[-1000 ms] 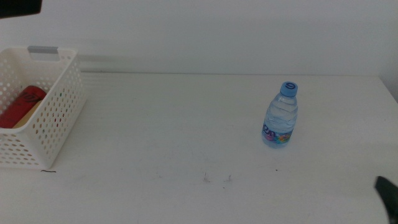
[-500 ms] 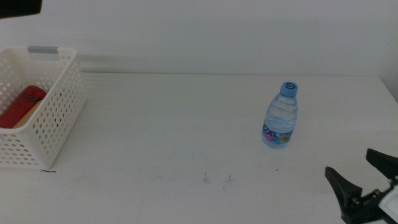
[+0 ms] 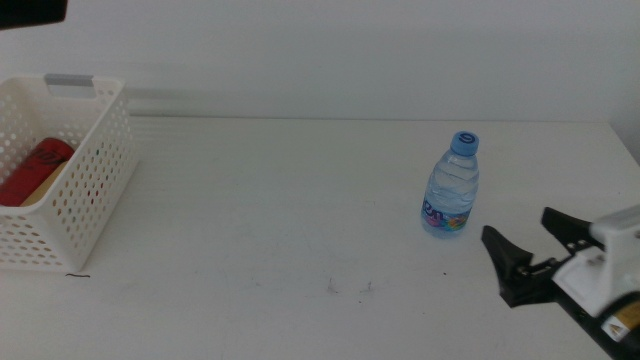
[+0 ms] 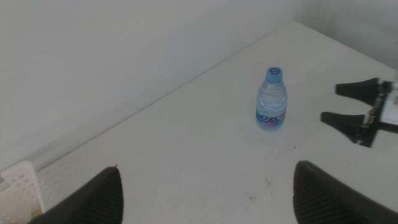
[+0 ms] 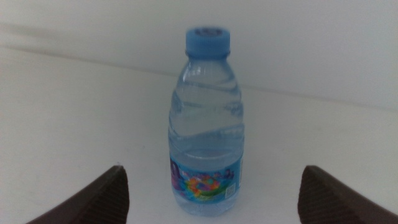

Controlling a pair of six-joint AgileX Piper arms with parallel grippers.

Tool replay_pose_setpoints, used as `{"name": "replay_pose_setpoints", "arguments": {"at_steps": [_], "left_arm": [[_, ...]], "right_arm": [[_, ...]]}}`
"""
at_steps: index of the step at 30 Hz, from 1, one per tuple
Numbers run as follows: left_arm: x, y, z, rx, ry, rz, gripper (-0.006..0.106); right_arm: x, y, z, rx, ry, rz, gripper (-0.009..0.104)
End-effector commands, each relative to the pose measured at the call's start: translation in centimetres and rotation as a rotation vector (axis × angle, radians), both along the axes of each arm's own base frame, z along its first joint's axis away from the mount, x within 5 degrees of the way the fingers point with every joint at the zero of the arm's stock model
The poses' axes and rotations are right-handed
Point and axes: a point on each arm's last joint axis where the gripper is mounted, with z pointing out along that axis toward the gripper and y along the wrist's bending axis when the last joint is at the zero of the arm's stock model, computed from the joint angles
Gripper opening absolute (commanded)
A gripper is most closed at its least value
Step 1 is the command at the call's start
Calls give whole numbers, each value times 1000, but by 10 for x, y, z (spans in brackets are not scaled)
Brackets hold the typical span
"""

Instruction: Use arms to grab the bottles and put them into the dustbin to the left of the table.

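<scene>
A short clear water bottle [image 3: 451, 185] with a blue cap stands upright on the right part of the white table [image 3: 280, 210]. My right gripper [image 3: 515, 225] is open, low over the table just right of and in front of the bottle, not touching it. In the right wrist view the bottle [image 5: 206, 124] stands centred ahead of the spread jaws. The white perforated dustbin [image 3: 85, 175] sits at the table's left edge with a red can [image 3: 35, 170] lying inside. My left gripper [image 4: 207, 167] is open and empty, held high above the table, looking down on the bottle [image 4: 272, 99].
A white wall runs behind the table's far edge. A few small dark specks [image 3: 348, 288] mark the tabletop near the front middle. One corner of the dustbin [image 4: 22, 183] shows in the left wrist view.
My right gripper has come in from the bottom right corner and moved up and left toward the bottle, jaws open. The bottle and dustbin have not moved.
</scene>
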Motion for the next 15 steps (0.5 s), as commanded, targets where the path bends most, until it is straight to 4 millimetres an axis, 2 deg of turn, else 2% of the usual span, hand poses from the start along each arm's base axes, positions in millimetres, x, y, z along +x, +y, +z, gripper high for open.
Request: {"name": "replay_pose_setpoints", "arguments": {"at_steps": [1,6,15], "left_arm": [[0,0,2,-16,-9,4,94],[0,0,2,-16,-9,4,94],[0,0,2,-16,-9,4,94]], "right_arm": [[11,5,-7,-3,4,15,90],[41,19,-21,-21,21,63,90],[95,33,-42,-8,9,27,90]]}}
